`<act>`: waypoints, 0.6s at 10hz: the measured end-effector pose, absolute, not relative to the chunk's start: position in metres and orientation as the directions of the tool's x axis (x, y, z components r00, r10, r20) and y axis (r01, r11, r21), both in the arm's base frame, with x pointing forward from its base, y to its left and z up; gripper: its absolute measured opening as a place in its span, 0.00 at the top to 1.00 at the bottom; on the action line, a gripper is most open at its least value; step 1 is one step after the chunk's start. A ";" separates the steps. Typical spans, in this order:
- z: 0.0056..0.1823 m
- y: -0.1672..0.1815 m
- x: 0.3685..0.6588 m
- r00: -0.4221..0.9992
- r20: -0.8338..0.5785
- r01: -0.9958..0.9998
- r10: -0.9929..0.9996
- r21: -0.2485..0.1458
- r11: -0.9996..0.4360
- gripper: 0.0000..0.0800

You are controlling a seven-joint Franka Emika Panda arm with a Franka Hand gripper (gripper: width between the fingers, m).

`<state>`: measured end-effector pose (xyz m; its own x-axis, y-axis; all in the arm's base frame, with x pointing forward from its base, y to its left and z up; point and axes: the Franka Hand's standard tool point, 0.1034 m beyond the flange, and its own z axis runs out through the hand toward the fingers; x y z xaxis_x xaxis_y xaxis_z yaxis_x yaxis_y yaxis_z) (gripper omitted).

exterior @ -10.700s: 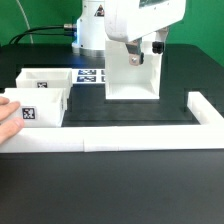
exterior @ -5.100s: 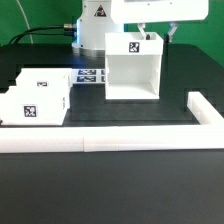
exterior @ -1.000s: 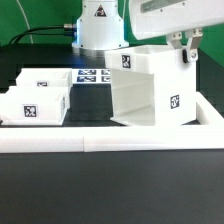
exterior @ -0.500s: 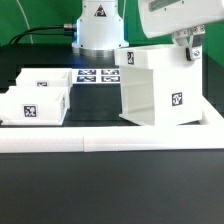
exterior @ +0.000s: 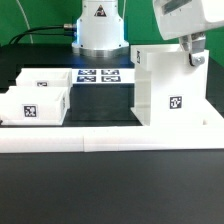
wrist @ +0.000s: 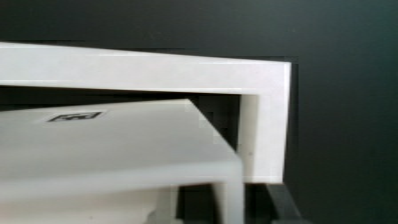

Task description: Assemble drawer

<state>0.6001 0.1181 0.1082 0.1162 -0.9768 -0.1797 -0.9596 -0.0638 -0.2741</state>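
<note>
1. Nearest in the exterior view is one long low white border rail [exterior: 100, 142]. It runs across the front of the black bench [exterior: 110, 190] and turns back along the exterior view's right.
2. Just behind the rail, at the exterior view's left, stand two small white open-top plastic trays. The nearer tray [exterior: 32, 106] shows one black-and-white square tag on its front wall. The farther tray [exterior: 48, 77] stands close behind it, and I cannot tell whether they touch.
3. At the exterior view's right, inside the rail's corner, stands one large white cube-like plastic case [exterior: 168, 95]. It is upright, with its lower edge down at the rail. Two tags show on it, one on the broad side wall and one near the upper left corner. I cannot tell whether it rests on the bench.
4. One gripper [exterior: 193, 55] comes down onto the case's top right edge. In the wrist view the gripper [wrist: 237, 205] has its dark fingers [wrist: 272, 207] closed either side of a thin white wall of the case [wrist: 160, 70], pinching it.
5. Farther back, between the trays and the case, one thin flat white marker board [exterior: 100, 76] lies on the bench, carrying several tags.
6. Farthest back stands the white robot arm base [exterior: 98, 25].
</note>
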 end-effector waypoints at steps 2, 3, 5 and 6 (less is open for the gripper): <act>0.109 0.121 0.605 0.126 -0.179 -0.957 -0.976 -0.281 -0.072 0.94; 0.110 0.122 0.610 0.127 -0.182 -0.956 -0.975 -0.285 -0.071 0.94; 0.112 0.120 0.620 0.123 -0.183 -0.953 -0.975 -0.295 -0.065 0.94; 0.111 0.120 0.626 0.121 -0.186 -0.954 -0.975 -0.293 -0.062 0.94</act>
<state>0.6256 0.1196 0.1109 0.1206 -0.9751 -0.1863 -0.9542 -0.0621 -0.2927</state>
